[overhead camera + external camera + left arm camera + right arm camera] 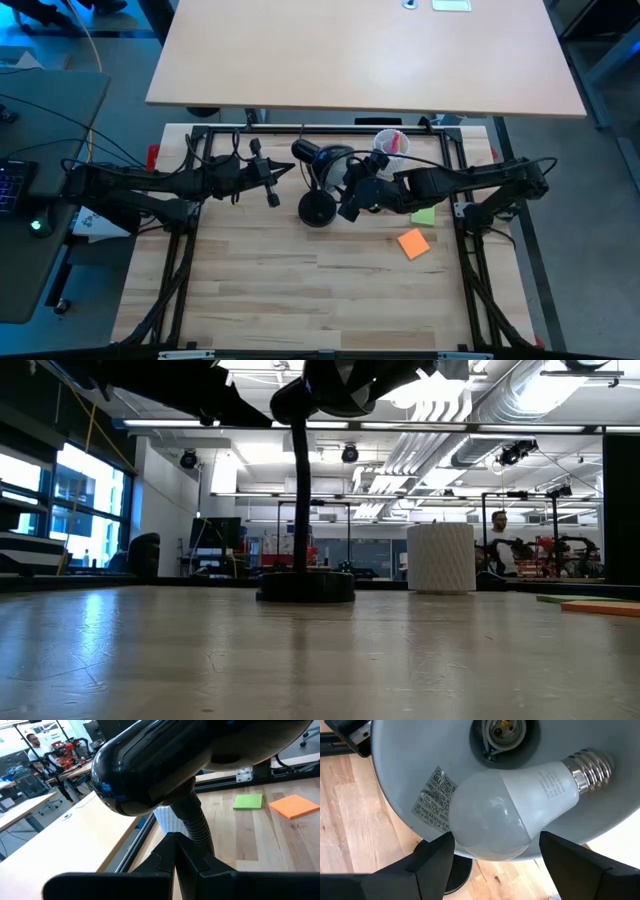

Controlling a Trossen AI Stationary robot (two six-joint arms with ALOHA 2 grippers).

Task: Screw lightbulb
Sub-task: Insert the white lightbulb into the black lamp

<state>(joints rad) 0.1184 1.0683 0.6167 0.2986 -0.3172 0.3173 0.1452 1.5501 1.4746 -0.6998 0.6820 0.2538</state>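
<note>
From above, both arms meet near the far edge of the tabletop [300,280]. The left hand [272,190] is clenched shut with nothing in it, just left of the black desk lamp [318,185]. The right hand [352,203] reaches in from the right edge, at the lamp's head, close to its round base. Behind it, by the far edge, stands a white cup [390,142] with a red item inside. A green note [423,215] and an orange note [413,243] lie toward the right edge, well apart from the lamp.

At tabletop height, the lamp's base [306,586] and neck rise in the middle, the ribbed white cup [441,557] to their right. A person [497,530] stands in the room beyond.

From the left wrist, the lamp's glossy head [150,765] fills the frame above its ribbed neck, the two notes beyond it.

From the right wrist, the lightbulb [515,805] sits between the right hand's wide-spread fingers [432,855], grasped at its globe. It lies tilted inside the lamp's shade, its silvery screw base [592,767] beside the socket [504,731], not in it.
</note>
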